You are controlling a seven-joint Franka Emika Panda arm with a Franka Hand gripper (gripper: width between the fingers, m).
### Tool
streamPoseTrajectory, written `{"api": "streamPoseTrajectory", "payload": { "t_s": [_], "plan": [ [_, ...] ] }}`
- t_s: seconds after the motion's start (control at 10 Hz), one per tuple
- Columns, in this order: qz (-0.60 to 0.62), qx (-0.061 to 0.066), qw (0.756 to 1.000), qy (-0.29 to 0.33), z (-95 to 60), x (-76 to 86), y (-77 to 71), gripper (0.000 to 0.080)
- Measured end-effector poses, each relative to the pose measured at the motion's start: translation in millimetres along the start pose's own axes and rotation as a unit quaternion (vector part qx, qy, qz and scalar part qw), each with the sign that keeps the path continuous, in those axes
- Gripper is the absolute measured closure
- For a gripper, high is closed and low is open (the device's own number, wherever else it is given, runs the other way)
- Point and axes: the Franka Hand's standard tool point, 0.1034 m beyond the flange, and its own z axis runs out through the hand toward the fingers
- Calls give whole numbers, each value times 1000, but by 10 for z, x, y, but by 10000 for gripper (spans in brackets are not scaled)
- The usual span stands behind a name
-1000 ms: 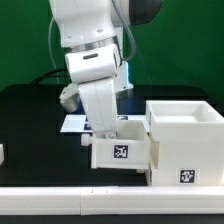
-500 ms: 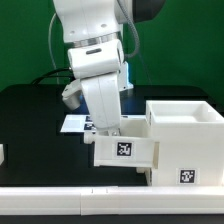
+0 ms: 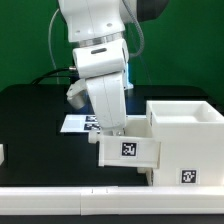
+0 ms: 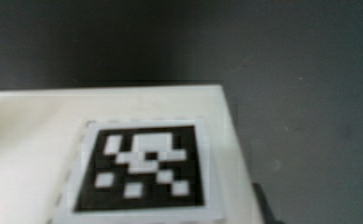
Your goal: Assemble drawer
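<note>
A small white tray (image 3: pixel 128 151) with a black-and-white tag on its front hangs slightly tilted just above the table. Its right end touches or overlaps the left wall of the large white casing (image 3: pixel 186 140), which stands open-topped at the exterior view's right. My gripper (image 3: pixel 115 131) reaches down into the tray from above and is shut on its wall; the fingertips are hidden by the tray. The wrist view shows, blurred, a white tagged face of the tray (image 4: pixel 151 165) close up against the dark table.
The marker board (image 3: pixel 74 124) lies flat on the black table behind the arm. A small white part (image 3: pixel 2 155) shows at the exterior view's left edge. A white rail (image 3: pixel 90 199) runs along the table's front.
The arm has carried the tray toward the exterior view's right and slightly up, closing the gap to the casing. The casing has shifted slightly to the right.
</note>
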Motion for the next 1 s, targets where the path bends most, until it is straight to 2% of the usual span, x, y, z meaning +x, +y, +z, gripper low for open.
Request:
{"api": "streamPoseTrajectory", "payload": {
  "t_s": [0.6,1.0],
  "plan": [
    [8,-1,1000,3,20,7,47,761],
    [21,-3,1000,4,36,83,77,761]
  ]
}}
